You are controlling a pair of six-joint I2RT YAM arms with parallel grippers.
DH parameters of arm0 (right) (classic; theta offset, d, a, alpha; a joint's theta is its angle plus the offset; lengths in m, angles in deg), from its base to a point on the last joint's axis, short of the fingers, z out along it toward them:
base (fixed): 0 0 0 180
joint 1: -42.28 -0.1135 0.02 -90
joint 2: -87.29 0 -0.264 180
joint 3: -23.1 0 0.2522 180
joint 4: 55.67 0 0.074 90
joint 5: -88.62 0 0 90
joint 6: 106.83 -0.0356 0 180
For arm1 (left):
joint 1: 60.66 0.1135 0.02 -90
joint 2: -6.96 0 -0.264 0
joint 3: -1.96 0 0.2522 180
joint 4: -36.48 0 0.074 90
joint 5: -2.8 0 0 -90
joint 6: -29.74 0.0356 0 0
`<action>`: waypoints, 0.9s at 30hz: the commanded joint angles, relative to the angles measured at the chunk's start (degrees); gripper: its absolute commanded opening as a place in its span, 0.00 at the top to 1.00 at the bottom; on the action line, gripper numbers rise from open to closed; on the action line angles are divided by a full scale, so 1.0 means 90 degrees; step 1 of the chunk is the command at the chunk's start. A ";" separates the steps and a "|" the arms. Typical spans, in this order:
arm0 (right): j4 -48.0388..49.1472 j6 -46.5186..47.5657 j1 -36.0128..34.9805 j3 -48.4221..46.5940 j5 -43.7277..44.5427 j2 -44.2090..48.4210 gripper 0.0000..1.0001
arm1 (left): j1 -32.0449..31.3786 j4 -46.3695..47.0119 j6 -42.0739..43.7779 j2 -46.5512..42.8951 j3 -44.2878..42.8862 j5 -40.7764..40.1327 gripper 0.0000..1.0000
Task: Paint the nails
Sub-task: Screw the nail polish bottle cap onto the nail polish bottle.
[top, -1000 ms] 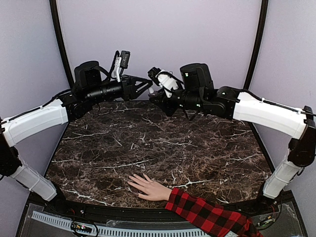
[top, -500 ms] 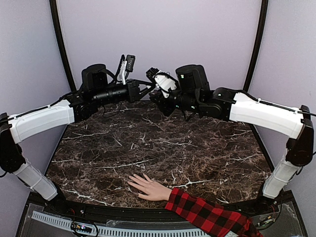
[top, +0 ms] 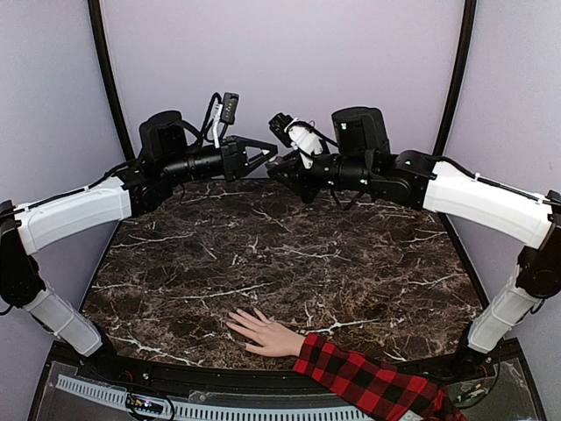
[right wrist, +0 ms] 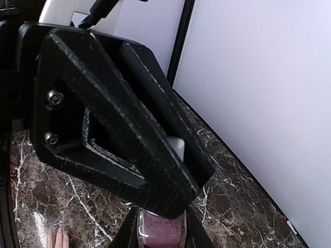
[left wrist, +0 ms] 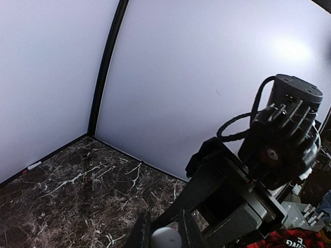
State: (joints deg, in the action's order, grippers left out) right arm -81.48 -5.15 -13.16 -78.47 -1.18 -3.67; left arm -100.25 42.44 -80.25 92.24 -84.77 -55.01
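Nearest us, the hand (top: 263, 333) lay flat on the table (top: 263, 246) at its near edge, fingers spread and pointing left, its plaid sleeve (top: 368, 381) running off toward the near right corner. The nails (top: 230, 321) were too small for us to tell their colour, but we saw no polish on them and nothing near them. The middle of the table lay between the hand and the arms.

At the far end, both arms were raised above the table and met tip to tip. The right gripper (top: 279, 169) was clamped on a bottle (right wrist: 160, 230) of pinkish polish. The left gripper (top: 270, 152) was closed on its white cap (left wrist: 165, 238).

We judged the task barely begun. The bottle was only at the opening stage, and we could not tell whether the cap had come loose. Drawing out the brush, carrying it down to the hand and painting every nail all remained.
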 commanded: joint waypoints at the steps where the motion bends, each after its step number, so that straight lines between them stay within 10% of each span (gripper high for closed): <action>1: 0.0665 0.0050 0.0033 0.0066 -0.1753 0.0390 1.00 | -0.0014 0.0458 -0.0109 -0.0225 0.0070 0.1013 1.00; 27: 0.1064 -0.0438 0.0376 -0.0525 -0.6980 0.0222 1.00 | -0.0510 0.0217 0.0274 0.0239 -0.0485 0.3297 1.00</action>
State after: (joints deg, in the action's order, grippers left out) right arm -85.33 -11.22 -7.26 -79.68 -45.57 -0.63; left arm -101.78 45.92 -74.35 91.38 -87.59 -30.20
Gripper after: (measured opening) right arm 0.205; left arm 0.153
